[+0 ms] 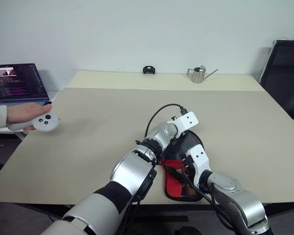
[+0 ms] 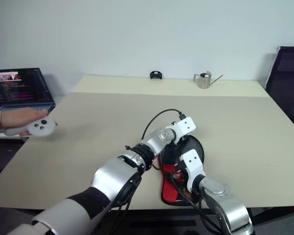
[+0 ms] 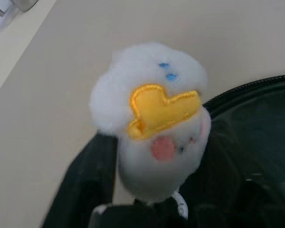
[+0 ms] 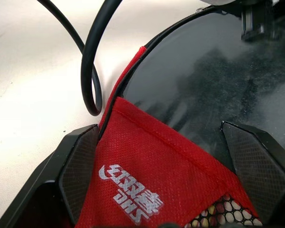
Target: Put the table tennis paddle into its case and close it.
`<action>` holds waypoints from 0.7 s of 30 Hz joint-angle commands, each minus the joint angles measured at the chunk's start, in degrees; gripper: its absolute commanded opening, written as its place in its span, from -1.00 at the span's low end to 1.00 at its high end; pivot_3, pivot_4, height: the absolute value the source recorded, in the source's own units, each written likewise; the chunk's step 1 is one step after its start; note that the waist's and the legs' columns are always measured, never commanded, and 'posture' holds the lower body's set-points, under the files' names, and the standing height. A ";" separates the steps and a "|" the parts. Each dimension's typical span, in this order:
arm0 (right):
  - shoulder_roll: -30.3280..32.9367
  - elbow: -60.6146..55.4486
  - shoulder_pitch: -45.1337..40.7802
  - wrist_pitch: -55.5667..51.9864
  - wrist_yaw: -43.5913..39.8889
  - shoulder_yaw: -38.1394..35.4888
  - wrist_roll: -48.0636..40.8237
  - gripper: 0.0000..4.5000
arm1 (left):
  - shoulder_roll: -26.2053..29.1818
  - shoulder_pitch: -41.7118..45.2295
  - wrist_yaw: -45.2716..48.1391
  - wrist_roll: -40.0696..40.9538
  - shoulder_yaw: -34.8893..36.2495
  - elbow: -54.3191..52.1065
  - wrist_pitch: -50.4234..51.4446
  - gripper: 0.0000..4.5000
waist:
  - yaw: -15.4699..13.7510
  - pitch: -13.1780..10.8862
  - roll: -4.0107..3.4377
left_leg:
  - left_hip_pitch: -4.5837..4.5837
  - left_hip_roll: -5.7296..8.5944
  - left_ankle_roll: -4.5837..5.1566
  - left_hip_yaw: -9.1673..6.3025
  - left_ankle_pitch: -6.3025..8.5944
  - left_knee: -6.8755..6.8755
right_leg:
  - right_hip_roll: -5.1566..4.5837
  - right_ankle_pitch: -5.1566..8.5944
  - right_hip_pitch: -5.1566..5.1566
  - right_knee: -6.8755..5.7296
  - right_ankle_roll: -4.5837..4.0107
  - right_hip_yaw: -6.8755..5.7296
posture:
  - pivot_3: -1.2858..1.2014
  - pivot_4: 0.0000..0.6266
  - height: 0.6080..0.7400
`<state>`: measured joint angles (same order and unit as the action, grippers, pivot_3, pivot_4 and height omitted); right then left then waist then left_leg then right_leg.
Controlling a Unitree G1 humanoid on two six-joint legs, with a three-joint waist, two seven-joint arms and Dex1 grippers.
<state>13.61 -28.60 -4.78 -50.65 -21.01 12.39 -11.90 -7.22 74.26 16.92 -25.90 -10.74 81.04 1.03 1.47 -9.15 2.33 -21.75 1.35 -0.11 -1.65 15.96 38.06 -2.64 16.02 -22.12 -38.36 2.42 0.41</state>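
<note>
One case [image 4: 147, 185] (red-panelled) lying over the paddle [image 4: 213, 80].

Silver-and-black arms [image 1: 132, 171] carry white wrist brackets [image 1: 185, 121], looping black cables [image 1: 159, 113] and black, mesh-textured jaws.

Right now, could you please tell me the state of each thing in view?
Black fabric paddle-shaped case with red panel: lying flat, zip unclear.
Right gripper: open, straddling the red panel.
Grey laptop: open, screen lit.
Small metal watering can: upright.
White handheld controller: held in a person's hand.
</note>
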 commanded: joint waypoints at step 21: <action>3.99 18.37 -6.36 0.29 -6.10 -1.79 -1.92 1.00 | 9.19 5.52 8.14 11.63 12.08 -3.97 -5.81 0.80 | 0.37 0.10 -0.01 | 0.40 -0.02 -0.01 0.11 -0.02 -0.01 | 0.03 0.12 0.26 -0.12 0.21 0.09 | 0.03 -0.52 1.00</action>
<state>15.79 -17.55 -13.28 -47.79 -26.88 11.04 -14.48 0.45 79.07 22.80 -15.66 0.66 79.27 -2.45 1.84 -9.06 2.32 -21.30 1.33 -0.12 -1.54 15.94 38.05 -2.61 16.14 -21.81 -38.47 2.64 0.50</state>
